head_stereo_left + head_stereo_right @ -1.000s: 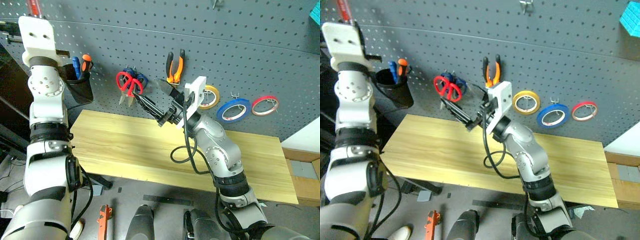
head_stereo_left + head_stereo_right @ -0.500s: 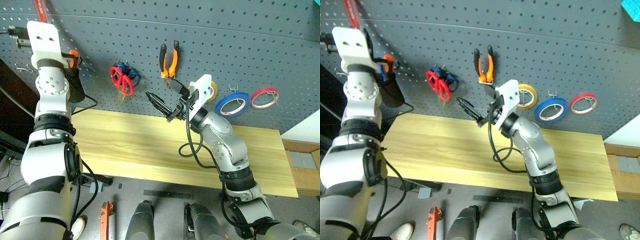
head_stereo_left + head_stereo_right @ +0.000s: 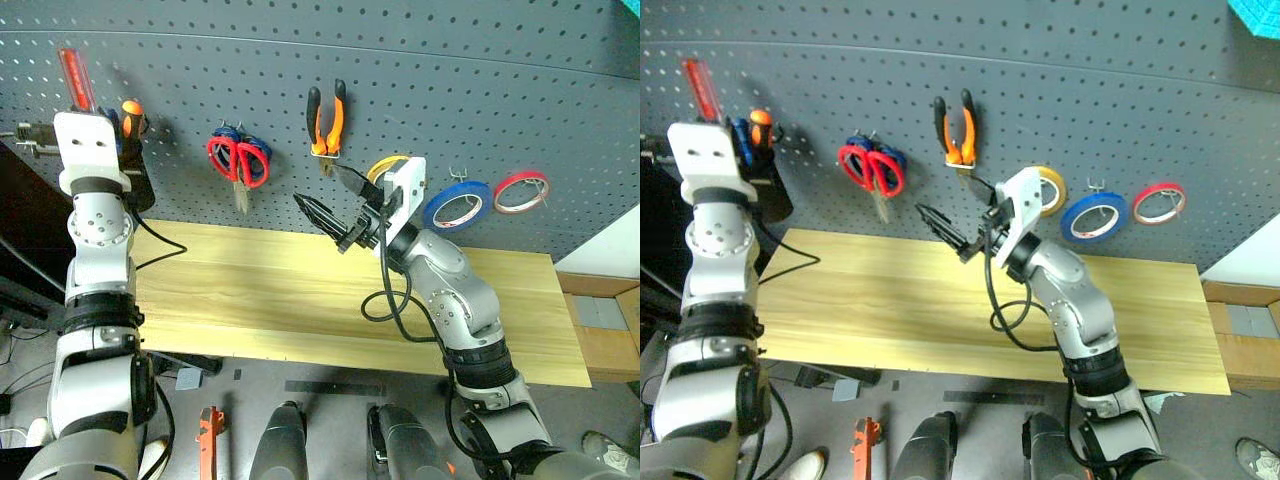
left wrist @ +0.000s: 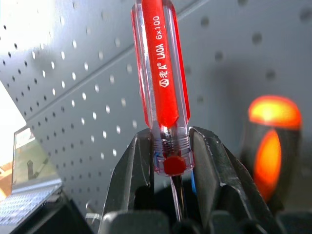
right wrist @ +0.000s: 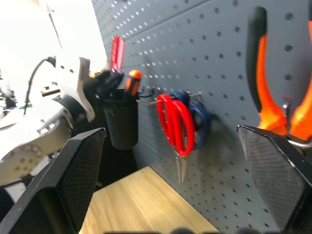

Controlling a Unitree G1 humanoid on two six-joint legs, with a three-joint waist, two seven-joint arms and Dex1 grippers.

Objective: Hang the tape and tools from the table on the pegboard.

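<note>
Behind the fingers (image 4: 131, 180), screwdriver (image 4: 161, 92) shaft hidden

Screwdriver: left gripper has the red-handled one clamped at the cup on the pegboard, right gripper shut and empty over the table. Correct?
One error: the right gripper is open, not shut. The left eye view and the right wrist view show its fingers spread wide, nothing between them. The rest stands: the left gripper clamps the red-handled screwdriver at the black cup on the pegboard.
</note>
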